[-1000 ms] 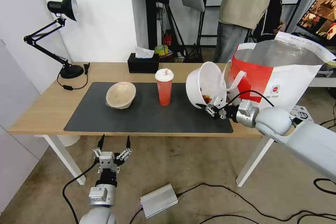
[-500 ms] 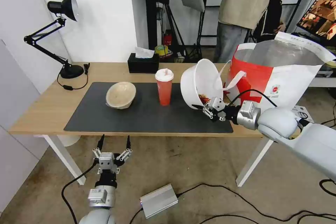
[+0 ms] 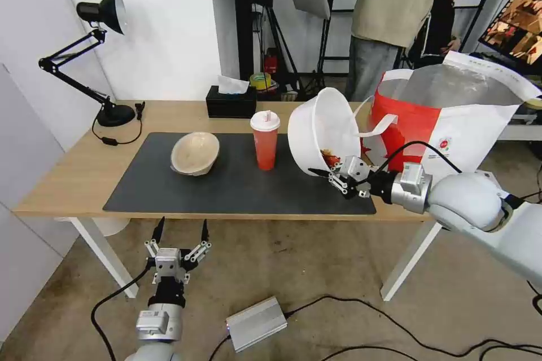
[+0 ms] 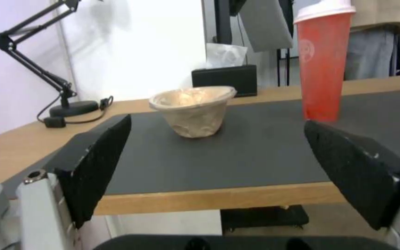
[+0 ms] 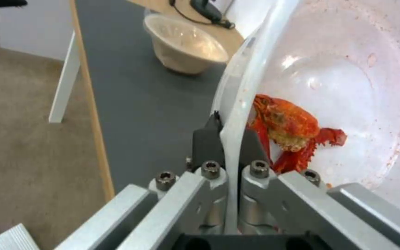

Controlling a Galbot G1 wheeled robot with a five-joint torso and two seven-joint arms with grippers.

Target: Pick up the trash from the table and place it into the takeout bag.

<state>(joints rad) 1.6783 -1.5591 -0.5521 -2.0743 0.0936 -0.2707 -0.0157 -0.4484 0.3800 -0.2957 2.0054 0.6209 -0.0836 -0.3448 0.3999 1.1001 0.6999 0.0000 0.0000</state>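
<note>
Now, status as seen from the floor:

Right gripper (image 3: 336, 176): pinched on the rim of the white bowl (image 3: 323, 130), one finger inside the wall and one outside, as the right wrist view shows (image 5: 227, 139).
White bowl: held clear of the table (image 3: 73, 175), tipped steeply on its edge, opening facing the gripper side; red food scraps (image 5: 290, 133) lie low in the bowl.
Change: over the last second the bowl has risen a little and drifted toward the cup, away from the bag; the arm has pulled back slightly.
Meaning: the first item is lifted but not yet over the bag (image 3: 451, 118); judged early in the task, one of three in hand.
Left gripper (image 3: 179, 231): fingers spread, empty, parked low in front of the table edge, facing the paper bowl (image 4: 193, 111).
Count, trash: three, namely one white bowl, one red cup (image 3: 265, 141) with lid and straw, one paper bowl.
Count, on the mat (image 3: 226, 192): two, cup upright, paper bowl upright.
Count, bags: one, standing open at the right end of the table.
Count, grippers: two.
</note>
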